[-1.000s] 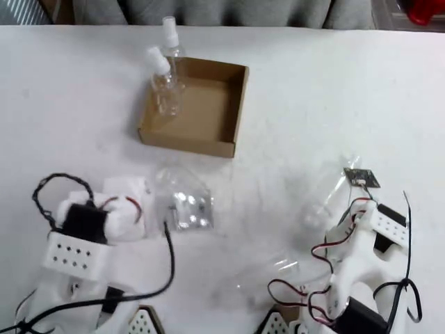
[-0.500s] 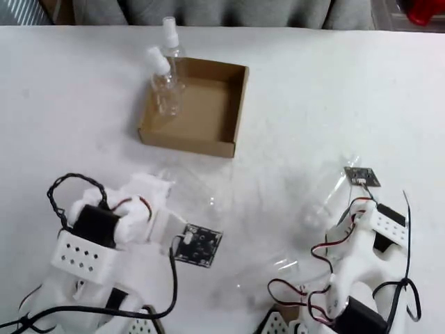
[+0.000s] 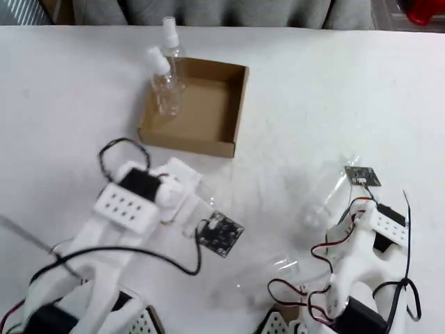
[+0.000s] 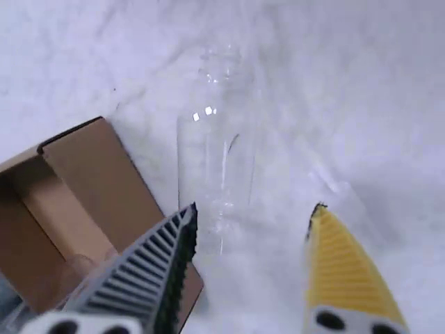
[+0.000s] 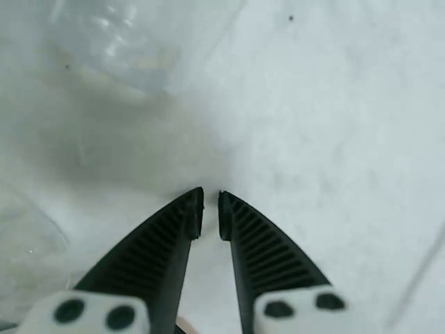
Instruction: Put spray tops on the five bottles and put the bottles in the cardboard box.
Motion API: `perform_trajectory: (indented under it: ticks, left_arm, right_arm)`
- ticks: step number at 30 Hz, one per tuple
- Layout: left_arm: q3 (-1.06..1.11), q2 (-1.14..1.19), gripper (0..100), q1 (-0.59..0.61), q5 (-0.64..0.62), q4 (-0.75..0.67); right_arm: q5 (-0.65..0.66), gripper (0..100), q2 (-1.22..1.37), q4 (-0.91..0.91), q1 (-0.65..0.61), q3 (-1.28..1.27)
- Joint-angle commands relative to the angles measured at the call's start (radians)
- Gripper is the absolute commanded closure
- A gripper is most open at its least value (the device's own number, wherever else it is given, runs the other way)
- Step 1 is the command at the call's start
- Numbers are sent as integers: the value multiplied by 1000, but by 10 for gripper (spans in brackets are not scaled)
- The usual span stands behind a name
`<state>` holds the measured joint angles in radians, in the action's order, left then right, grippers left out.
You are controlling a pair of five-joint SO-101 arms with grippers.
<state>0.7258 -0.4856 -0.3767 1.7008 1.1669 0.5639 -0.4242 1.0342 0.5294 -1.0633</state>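
L hand (image 4: 254, 209) spread, poised over clear bottle (image 4: 215, 160) lying on table (image 4: 361, 83) just beside box (image 4: 90, 167). Centre it btwn fingers (image 4: 146, 271), grip mid-body, gentle squeeze, prob. thin plastic. R hand (image 5: 210, 198) pressed together, empty.

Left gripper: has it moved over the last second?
Yes. The left gripper has swung from the near left edge toward the cardboard box, and now sits open over a clear bottle lying beside it.

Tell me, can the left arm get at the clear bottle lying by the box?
Probably yes. The left gripper is open, and the clear bottle lies just ahead of it with nothing between; the cardboard box sits close beside, though.
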Motion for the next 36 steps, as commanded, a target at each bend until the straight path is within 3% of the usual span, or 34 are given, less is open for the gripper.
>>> perform_trajectory:
  ticks: [1,21,36]
  left_arm:
    - [-98,65,755,-45,-15,-15]
    - [-304,400,758,-91,-20,-40]
    - [-446,616,759,-35,-126,-38]
  right_arm:
    - [5,982,-5,-7,-12,14]
    - [5,982,-4,-13,-39,12]
    - [5,982,-4,-13,-39,11]
